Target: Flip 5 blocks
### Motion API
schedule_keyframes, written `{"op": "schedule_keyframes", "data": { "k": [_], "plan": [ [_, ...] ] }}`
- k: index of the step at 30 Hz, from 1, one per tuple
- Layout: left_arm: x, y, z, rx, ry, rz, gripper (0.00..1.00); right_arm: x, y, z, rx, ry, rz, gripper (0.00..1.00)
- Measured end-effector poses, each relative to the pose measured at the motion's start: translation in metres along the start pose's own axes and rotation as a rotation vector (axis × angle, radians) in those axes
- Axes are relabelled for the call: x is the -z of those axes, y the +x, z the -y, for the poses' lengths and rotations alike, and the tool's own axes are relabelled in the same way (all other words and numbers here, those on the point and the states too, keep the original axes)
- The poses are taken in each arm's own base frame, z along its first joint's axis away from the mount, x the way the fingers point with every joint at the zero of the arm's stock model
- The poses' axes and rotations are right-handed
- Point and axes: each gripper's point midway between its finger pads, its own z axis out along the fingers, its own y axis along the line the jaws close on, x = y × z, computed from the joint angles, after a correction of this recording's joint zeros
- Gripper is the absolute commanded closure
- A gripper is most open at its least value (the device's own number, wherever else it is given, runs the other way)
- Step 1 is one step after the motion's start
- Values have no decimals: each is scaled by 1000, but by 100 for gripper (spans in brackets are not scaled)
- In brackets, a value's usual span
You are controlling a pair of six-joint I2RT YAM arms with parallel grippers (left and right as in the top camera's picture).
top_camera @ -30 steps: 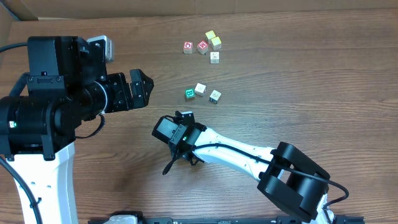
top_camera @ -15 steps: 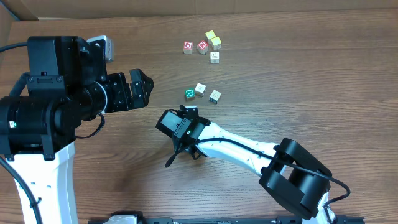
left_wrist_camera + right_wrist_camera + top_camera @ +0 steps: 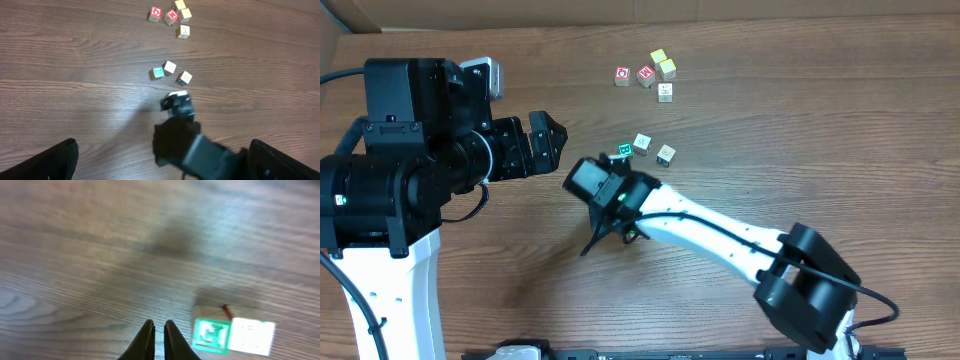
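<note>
I see my right gripper (image 3: 157,339) clenched empty just beside the green-faced block (image 3: 212,335); my left gripper (image 3: 550,141) gapes wide.

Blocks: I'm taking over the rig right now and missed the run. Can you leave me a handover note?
Left gripper: open, empty, away from the blocks.
Right gripper: shut, empty, tips low beside the green-faced block, apart from it.
Blocks: green-faced block, white block and pale block sit together by the right arm; other pale blocks lie farther off by two red-printed cubes.
Done: cannot tell which are flipped.
Left: flipping, likely starting with the green-faced block.
</note>
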Motion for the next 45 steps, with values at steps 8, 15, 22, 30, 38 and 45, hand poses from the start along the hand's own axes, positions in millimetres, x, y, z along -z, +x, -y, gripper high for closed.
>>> {"op": "schedule_keyframes", "data": {
  "k": [8, 15, 22, 30, 38, 45],
  "plan": [
    [0, 0, 0, 0, 0, 0, 0, 13, -32, 44, -95, -22, -57, 90],
    [0, 0, 0, 0, 0, 0, 0, 0, -34, 61, -129, 4, -96, 90],
    [0, 0, 0, 0, 0, 0, 0, -35, -12, 73, -123, 78, -193, 92],
    [0, 0, 0, 0, 0, 0, 0, -32, -2, 75, -109, 101, -226, 93],
    [0, 0, 0, 0, 0, 0, 0, -32, 6, 66, -82, 94, -231, 93],
    [0, 0, 0, 0, 0, 0, 0, -34, -4, 64, -81, 93, -184, 93]
  ]
}}
